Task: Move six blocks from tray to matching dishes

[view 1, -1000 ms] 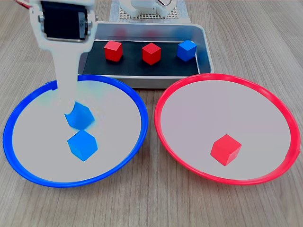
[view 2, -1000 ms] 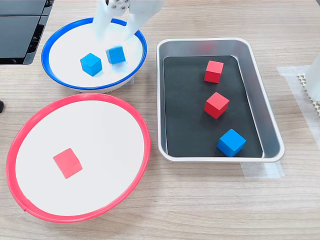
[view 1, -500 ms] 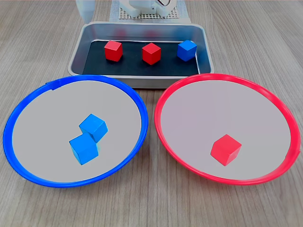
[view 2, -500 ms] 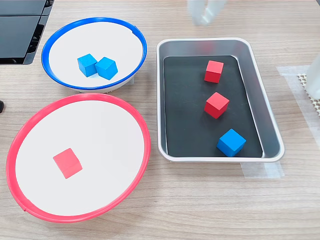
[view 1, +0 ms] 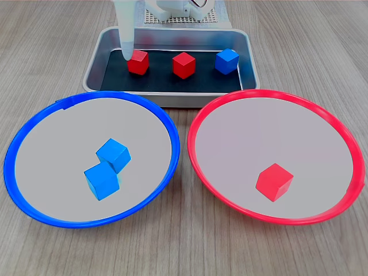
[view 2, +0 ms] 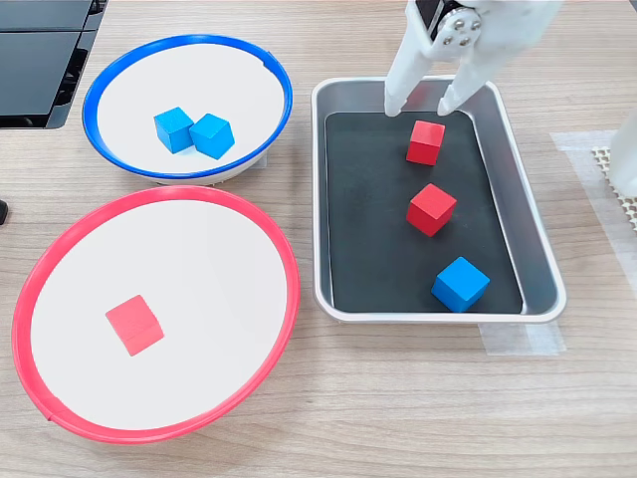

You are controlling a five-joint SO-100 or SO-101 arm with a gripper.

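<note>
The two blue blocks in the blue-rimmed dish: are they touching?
Touching. Both exterior views show the blue blocks pressed together with no gap, inside the blue-rimmed dish.

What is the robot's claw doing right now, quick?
End effector: open and holding nothing, its two fingers spread above the red block at the far end of the tray in the second exterior view.

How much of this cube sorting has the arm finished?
About half. Two blue blocks lie in the blue-rimmed dish and one red block in the red-rimmed dish. The open gripper hovers by a red block in the tray. Another red and a blue wait.
</note>
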